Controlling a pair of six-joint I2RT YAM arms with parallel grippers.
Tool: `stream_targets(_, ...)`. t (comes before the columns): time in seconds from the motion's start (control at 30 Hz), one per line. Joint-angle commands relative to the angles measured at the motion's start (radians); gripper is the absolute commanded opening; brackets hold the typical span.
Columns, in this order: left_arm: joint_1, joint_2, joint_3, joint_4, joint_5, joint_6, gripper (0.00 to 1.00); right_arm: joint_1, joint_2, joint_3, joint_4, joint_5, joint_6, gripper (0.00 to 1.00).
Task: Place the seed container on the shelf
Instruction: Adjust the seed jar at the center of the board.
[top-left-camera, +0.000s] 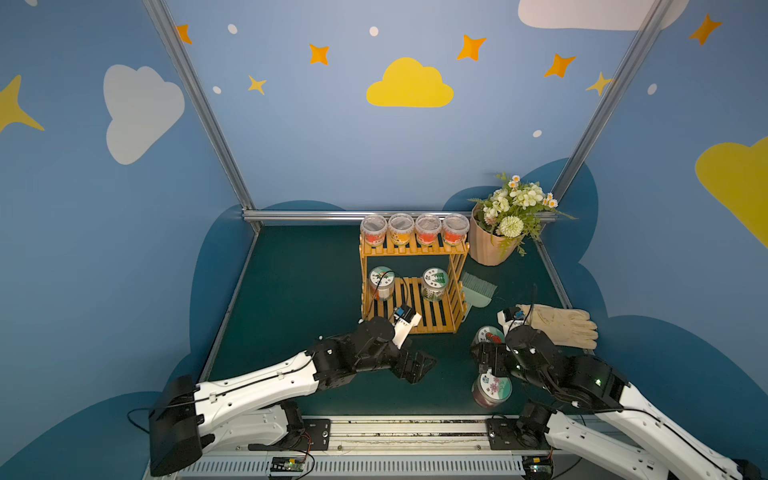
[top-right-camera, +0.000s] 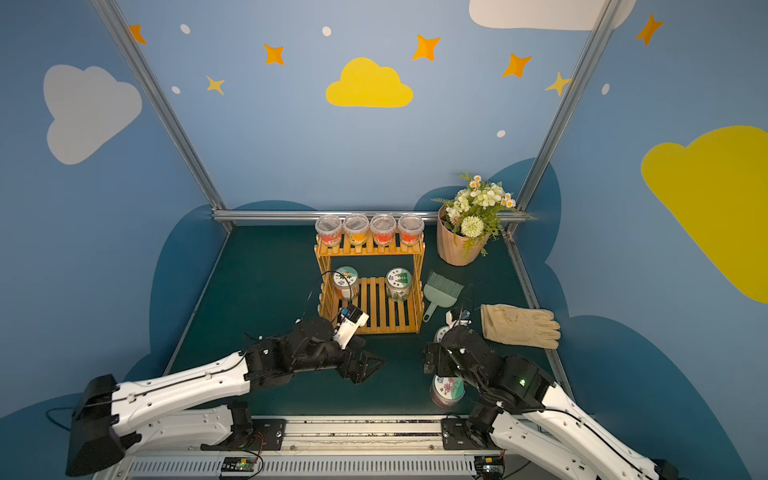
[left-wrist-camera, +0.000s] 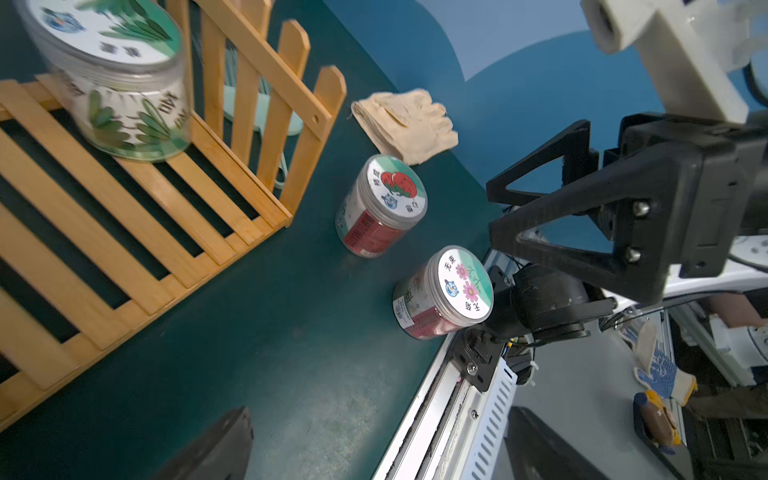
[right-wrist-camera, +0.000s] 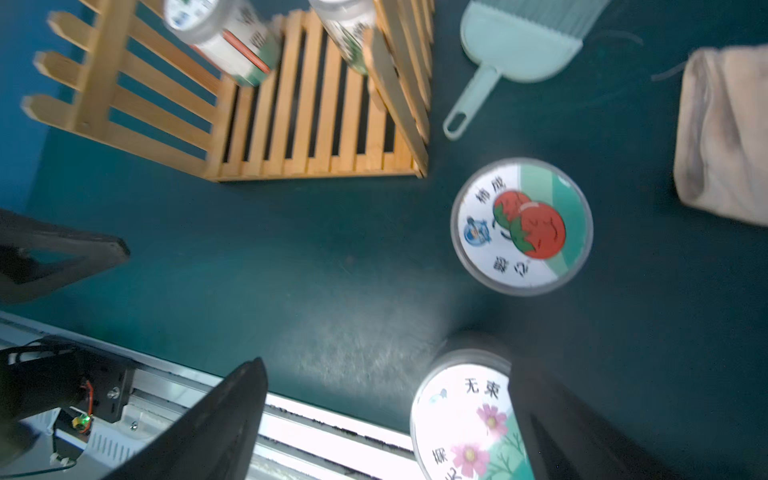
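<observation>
Dark green tabletop (top-left-camera: 299, 291), blue walls (top-left-camera: 291, 145). The flower-lidded seed container (top-left-camera: 491, 388) stands upright at lower right in a top view, apart from the wooden shelf (top-left-camera: 411, 251) at centre. The right gripper (right-wrist-camera: 384, 370) is just over it, fingers spread wide, gripping nothing; the left gripper (top-left-camera: 422, 369) gapes empty too.

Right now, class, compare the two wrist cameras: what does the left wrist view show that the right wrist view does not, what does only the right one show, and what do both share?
Only the left wrist view: the right gripper seen from outside, its black fingers apart.
Only the right wrist view: the clear orange-banded jar standing on the orange-tan slatted wooden shelf.
Both: that shelf, the clear strawberry-lidded jar, the clear pink-flower-lidded jar and the beige glove.
</observation>
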Motion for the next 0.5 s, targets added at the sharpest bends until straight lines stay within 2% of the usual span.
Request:
stream_targets(0.0, -0.014, 0.071, 0.054, 0.037, 0.019, 0.025, 1.00, 0.015, 0.035, -0.010, -0.150, 0.046, 0.174, 0.98)
stream_targets(0.17, -0.021, 0.128, 0.068, 0.038, 0.023, 0.021, 1.00, 0.017, 0.011, -0.064, -0.176, 0.033, 0.245, 0.98)
stream_targets(0.23, -0.021, 0.126, 0.061, 0.041, 0.017, 0.023, 1.00, 0.018, -0.021, -0.113, -0.130, -0.006, 0.200, 0.98)
stream_targets(0.33, -0.020, 0.122, 0.054, 0.044, 0.006, 0.024, 1.00, 0.018, -0.019, -0.131, -0.127, -0.056, 0.216, 0.98)
stream_targets(0.47, -0.021, 0.130, 0.054, 0.043, 0.009, 0.023, 1.00, 0.021, 0.019, -0.128, -0.174, -0.029, 0.242, 0.98)
